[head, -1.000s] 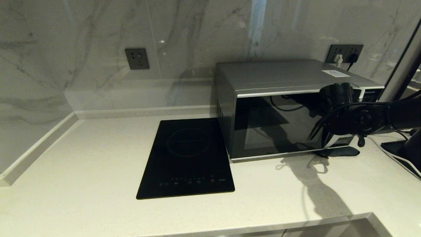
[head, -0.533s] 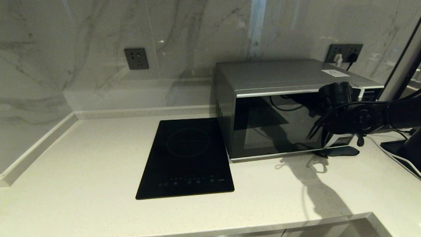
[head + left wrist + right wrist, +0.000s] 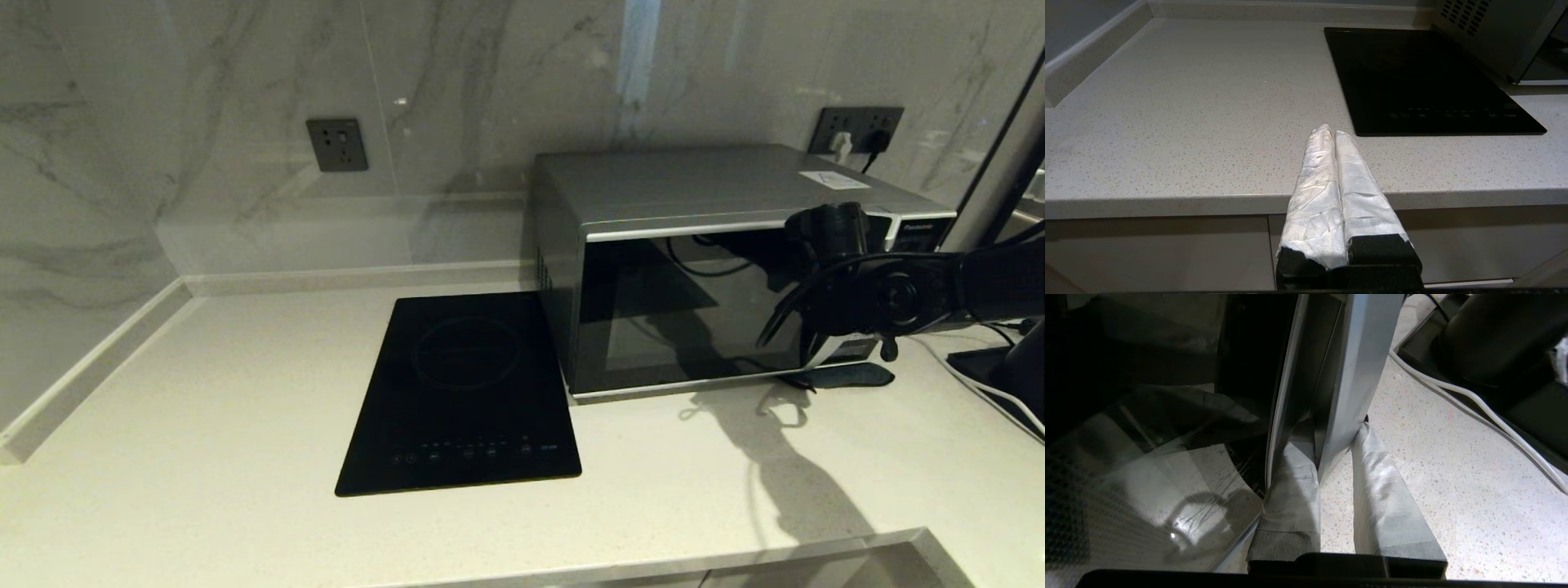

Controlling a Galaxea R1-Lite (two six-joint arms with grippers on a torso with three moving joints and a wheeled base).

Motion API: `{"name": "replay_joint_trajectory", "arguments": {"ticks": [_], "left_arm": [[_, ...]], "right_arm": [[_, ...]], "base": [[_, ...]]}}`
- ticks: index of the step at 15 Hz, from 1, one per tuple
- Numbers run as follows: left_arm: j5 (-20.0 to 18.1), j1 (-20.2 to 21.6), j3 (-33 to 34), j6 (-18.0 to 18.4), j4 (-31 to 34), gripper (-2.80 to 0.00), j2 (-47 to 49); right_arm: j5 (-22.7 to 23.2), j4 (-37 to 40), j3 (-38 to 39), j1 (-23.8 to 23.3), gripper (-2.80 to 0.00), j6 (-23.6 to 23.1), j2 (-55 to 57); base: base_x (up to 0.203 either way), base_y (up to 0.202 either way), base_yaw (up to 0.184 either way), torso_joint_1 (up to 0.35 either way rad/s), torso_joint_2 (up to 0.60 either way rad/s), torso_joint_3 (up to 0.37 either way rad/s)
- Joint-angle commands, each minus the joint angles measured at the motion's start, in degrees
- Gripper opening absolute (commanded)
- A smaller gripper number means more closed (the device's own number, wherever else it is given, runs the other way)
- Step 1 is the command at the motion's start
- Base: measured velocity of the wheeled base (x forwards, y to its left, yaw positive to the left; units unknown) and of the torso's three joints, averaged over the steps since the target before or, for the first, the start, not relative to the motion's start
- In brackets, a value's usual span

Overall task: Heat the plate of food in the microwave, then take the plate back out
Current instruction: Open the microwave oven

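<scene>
The silver-grey microwave [image 3: 694,245] stands at the back right of the counter with its dark glass door closed. My right gripper [image 3: 1334,426] is at the door's right edge, and in the head view the black wrist [image 3: 882,294] covers that part of the door. One taped finger [image 3: 1294,473] sits behind the silver handle strip [image 3: 1355,367] and the other [image 3: 1384,486] outside it, pinching the strip. The plate of food is out of view. My left gripper [image 3: 1331,132] is shut and empty, held low in front of the counter edge.
A flat black induction hob [image 3: 465,392] lies just left of the microwave. A dark flat object [image 3: 845,376] lies on the counter under my right wrist. A black base with a white cable [image 3: 996,376] sits at the far right. Wall sockets [image 3: 337,144] are behind.
My right wrist has edged slightly up and to the left along the door's right edge. The door stays closed and the left arm has not moved.
</scene>
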Motion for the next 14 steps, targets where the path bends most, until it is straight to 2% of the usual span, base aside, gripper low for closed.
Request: {"name": "replay_joint_trajectory", "arguments": {"ticks": [1,14], "left_arm": [[0.0,0.0,0.0,0.0,0.0,-2.80,0.1],[0.0,0.0,0.0,-0.1,0.0,-2.80,0.1]], "right_arm": [[-0.9,0.3,0.2,0.5,-2.80,0.1,-0.7],[-3.3,0.2,3.9,3.3,-2.80,0.7,-2.8]], "base": [[0.000,0.000,0.000,0.000,0.00,0.000],[0.000,0.000,0.000,0.000,0.00,0.000]]}}
